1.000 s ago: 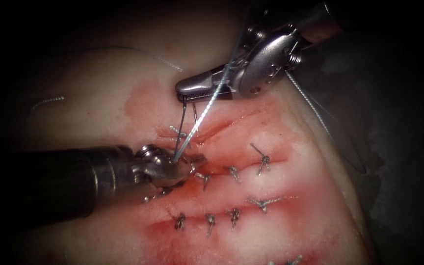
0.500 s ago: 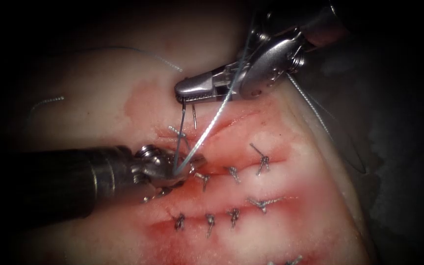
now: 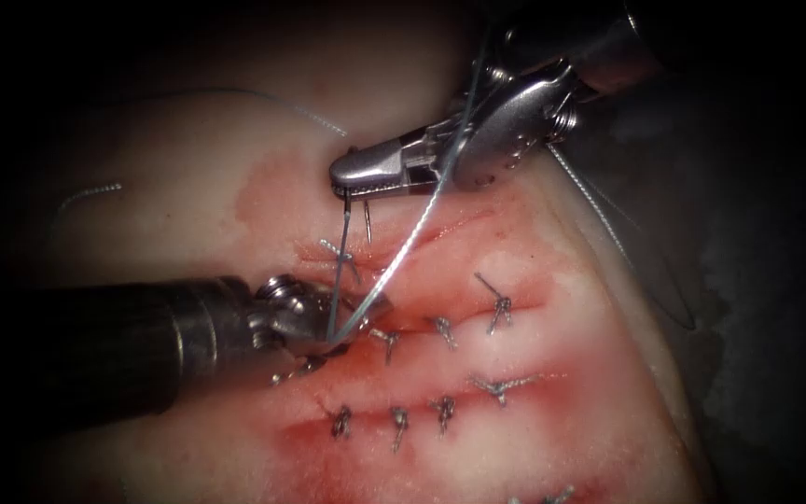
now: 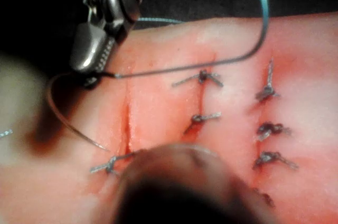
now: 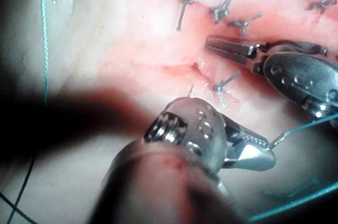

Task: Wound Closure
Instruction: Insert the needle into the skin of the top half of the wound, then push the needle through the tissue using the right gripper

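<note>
Right gripper (image 3: 352, 182) clamped on needle near its thread (image 3: 412, 233) end; left gripper (image 3: 361, 317) shut at the cut (image 3: 422, 233), 12 o'clock of finished stitches (image 3: 440, 411); needle seen.

The pale pink, fatty slab of tissue (image 3: 188, 196) is showing a blotchy wash of red fluid (image 3: 552, 373) spreading in bands around its dark red cut (image 3: 440, 229). Rows of dark grey knotted stitches (image 3: 443, 329) are dotting the reddened area like small crosses. A thin blue-green thread (image 3: 417, 229) is gleaming pale against it. Both polished silver metal tools, left (image 3: 361, 313) and right (image 3: 356, 182), are glinting with bright highlights, the left one joining a dark, nearly black shaft (image 3: 104, 350).
</note>
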Robot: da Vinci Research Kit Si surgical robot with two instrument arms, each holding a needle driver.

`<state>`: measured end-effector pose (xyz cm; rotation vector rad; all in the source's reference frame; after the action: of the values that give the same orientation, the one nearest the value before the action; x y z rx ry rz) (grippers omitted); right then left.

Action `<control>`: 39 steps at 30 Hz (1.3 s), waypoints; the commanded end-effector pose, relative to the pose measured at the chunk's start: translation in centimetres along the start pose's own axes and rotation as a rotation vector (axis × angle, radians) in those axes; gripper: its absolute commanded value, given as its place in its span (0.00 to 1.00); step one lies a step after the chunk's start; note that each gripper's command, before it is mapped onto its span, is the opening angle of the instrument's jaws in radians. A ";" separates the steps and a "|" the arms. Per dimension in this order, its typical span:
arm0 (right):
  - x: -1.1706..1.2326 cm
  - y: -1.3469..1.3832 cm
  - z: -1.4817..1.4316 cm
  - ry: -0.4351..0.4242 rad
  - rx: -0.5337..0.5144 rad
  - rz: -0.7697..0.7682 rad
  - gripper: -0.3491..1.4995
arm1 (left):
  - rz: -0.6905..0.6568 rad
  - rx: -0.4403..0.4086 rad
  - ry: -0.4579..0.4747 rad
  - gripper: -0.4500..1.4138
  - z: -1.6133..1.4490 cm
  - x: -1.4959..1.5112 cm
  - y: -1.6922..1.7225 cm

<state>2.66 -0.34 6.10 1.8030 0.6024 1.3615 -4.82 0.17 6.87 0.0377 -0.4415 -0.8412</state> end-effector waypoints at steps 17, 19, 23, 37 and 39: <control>0.06 0.16 0.11 0.003 -0.036 -0.014 0.00 | 0.000 0.000 -0.003 0.00 0.06 -0.07 0.00; 0.06 0.18 0.12 0.004 -0.045 -0.015 0.00 | -0.001 0.000 -0.002 0.00 0.06 -0.07 0.00; 0.07 0.21 0.13 0.004 -0.050 -0.030 0.00 | -0.001 0.000 -0.002 0.00 0.06 -0.07 0.00; 0.03 0.09 0.12 0.001 -0.061 -0.078 0.00 | -0.001 0.000 -0.002 0.00 0.05 -0.07 0.00; 0.02 0.09 0.13 0.001 -0.061 -0.078 0.00 | -0.001 0.000 -0.002 0.00 0.05 -0.07 0.00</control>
<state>2.70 -0.41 6.12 1.7084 0.6156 1.3171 -4.82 0.18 6.85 0.0392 -0.4408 -0.8418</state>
